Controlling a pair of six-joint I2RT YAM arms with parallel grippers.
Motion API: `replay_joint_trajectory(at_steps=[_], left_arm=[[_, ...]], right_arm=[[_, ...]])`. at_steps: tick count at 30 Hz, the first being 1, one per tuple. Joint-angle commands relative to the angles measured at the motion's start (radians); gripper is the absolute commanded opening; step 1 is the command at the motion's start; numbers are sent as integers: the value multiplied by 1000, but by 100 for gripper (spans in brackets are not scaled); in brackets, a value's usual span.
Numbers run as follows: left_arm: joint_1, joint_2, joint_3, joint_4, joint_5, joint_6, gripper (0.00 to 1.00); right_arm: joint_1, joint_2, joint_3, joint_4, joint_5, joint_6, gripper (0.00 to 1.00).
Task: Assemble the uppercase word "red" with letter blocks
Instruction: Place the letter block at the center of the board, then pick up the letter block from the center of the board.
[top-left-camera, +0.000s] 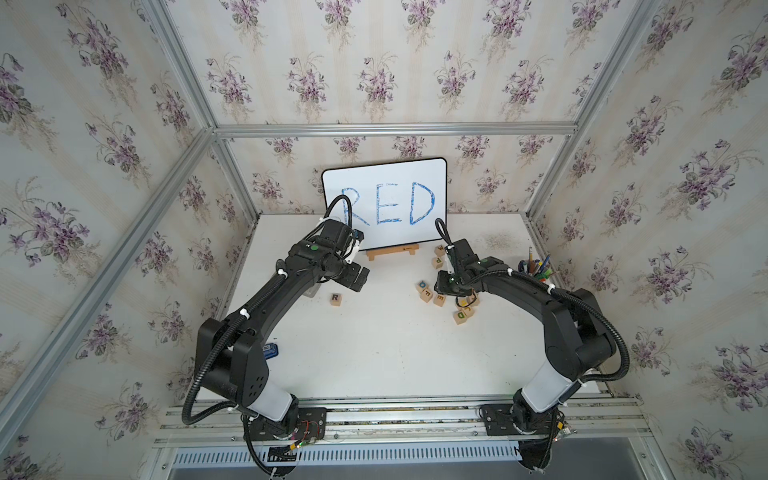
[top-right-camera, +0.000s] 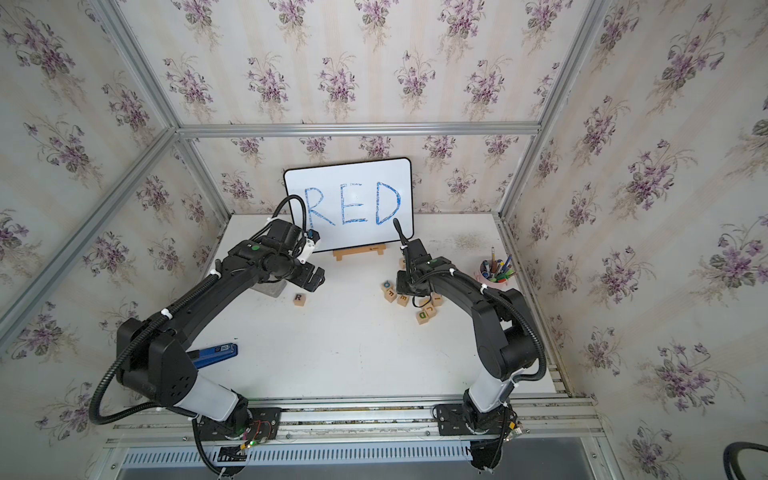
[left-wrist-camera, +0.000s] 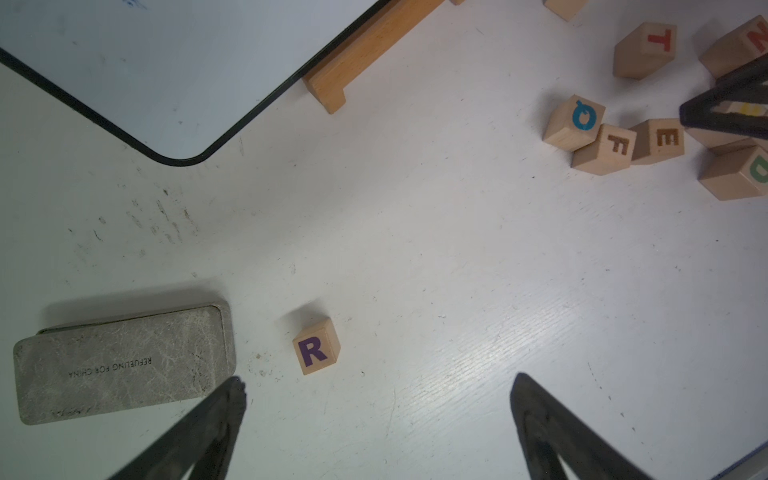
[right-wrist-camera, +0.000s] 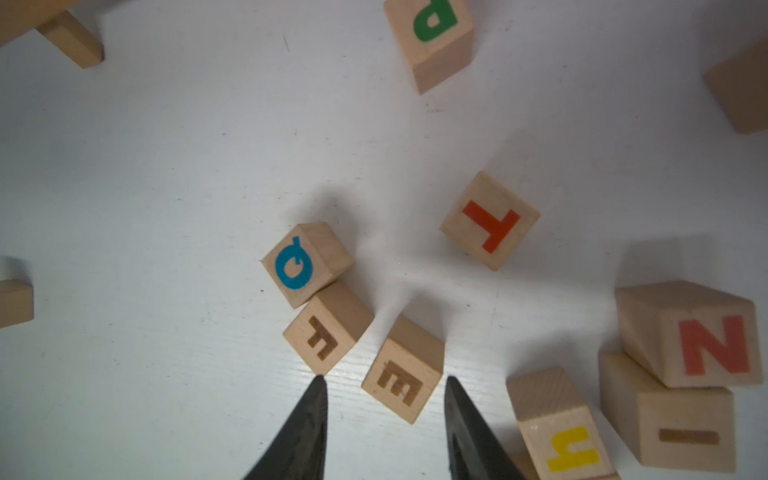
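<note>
**Left arm.** In both top views the left arm (top-left-camera: 266, 303) rises from its base at the lower left. It bends at the elbow and reaches toward the centre of the frame. The wrist is angled down, so the left pincer (top-left-camera: 357, 278) hangs above the table (top-left-camera: 374, 353) without touching it. In the left wrist view the left pincer (left-wrist-camera: 378, 386) stands wide, with nothing between its jaws.

**R block.** The R block (left-wrist-camera: 316, 347) sits alone on the table in the lower centre of the left wrist view, just past the fingertips. It is near a grey case (left-wrist-camera: 124, 361) but apart from it. In a top view the R block (top-right-camera: 299, 299) lies left of centre, well apart from the other cubes.

**Right arm.** The right arm (top-left-camera: 532, 291) rises from the lower right and folds at the elbow. Its wrist drops steeply over the cluster of cubes right of centre.

**Right pincer.** In the right wrist view the right pincer (right-wrist-camera: 385, 380) stands narrow, its jaws on either side of the E block (right-wrist-camera: 403, 374). A gap shows between the block and the left-of-frame finger. The finger on the other side does not touch it either. That left-of-frame fingertip sits at a corner of the F block (right-wrist-camera: 328, 332), which touches the Q block (right-wrist-camera: 305, 264).

**D block.** The D block (top-left-camera: 460, 316) rests on the table at the lower right edge of the cluster, below and right of the E block (top-left-camera: 439, 300).
</note>
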Motion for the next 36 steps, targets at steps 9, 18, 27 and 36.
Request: replay_joint_trajectory(at_steps=[9, 18, 27, 36], left_arm=[[-14, 0, -21, -19, 67, 49, 99], [-16, -7, -23, -18, 66, 53, 99], [-18, -7, -26, -18, 73, 52, 99], [-18, -16, -28, -18, 81, 44, 99]], right_arm=[[10, 35, -11, -9, 27, 53, 45], [19, 79, 5, -11, 31, 60, 46], [24, 94, 14, -50, 88, 54, 43], [25, 122, 31, -63, 93, 39, 37]])
